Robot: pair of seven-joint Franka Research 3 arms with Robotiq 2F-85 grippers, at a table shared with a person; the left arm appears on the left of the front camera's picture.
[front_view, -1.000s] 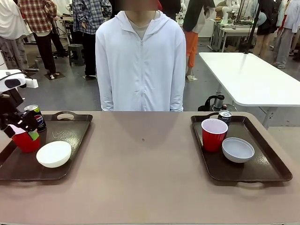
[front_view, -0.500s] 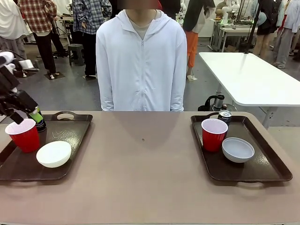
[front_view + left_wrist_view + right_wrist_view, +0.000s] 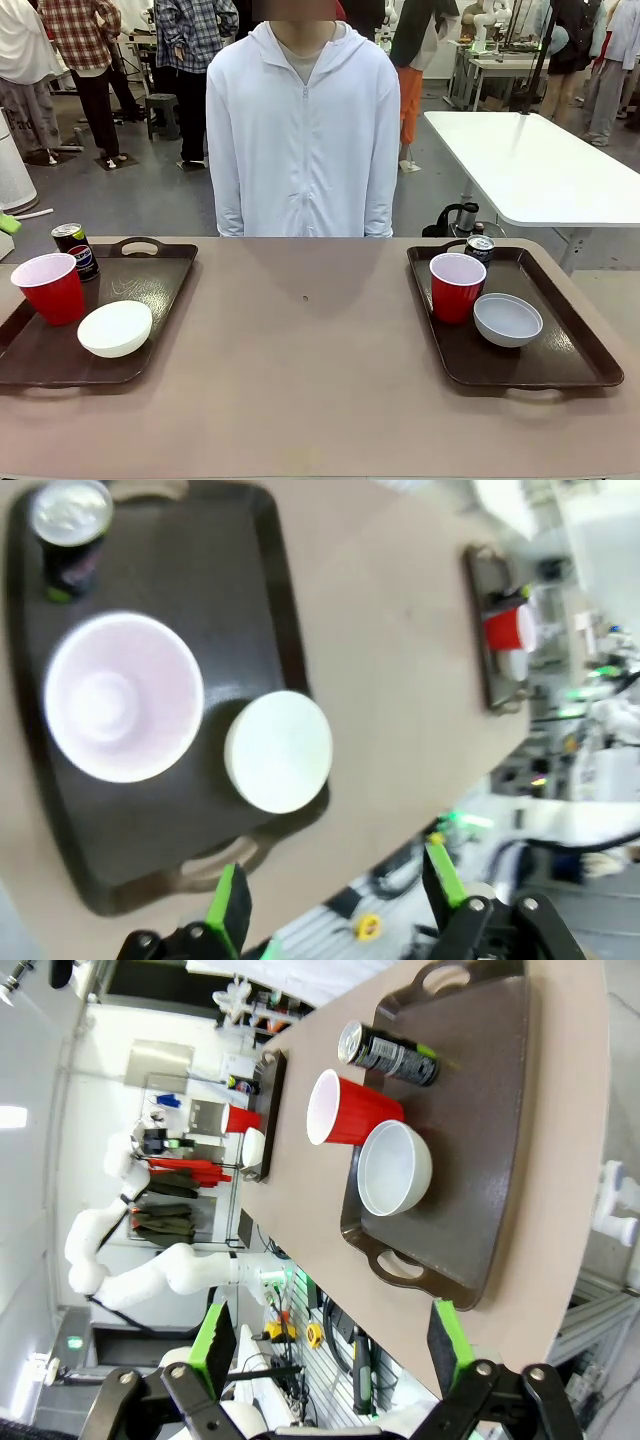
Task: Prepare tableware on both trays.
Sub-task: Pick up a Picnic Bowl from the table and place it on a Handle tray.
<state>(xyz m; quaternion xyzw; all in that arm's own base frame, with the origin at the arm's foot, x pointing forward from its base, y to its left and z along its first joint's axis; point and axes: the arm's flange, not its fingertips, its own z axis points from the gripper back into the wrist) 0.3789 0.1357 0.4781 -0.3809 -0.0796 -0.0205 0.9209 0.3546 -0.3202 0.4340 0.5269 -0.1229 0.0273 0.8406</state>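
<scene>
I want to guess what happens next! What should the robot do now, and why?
Probably nothing more than keep both arms back and wait. The left tray already holds a cup, a bowl and a can, the right tray holds the same three, and both claws, left claw and right claw, are open with nothing in them.

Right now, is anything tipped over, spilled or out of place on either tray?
Nothing stands out. Each tray holds an upright red cup, a bowl and a standing can; nothing spilled.
</scene>
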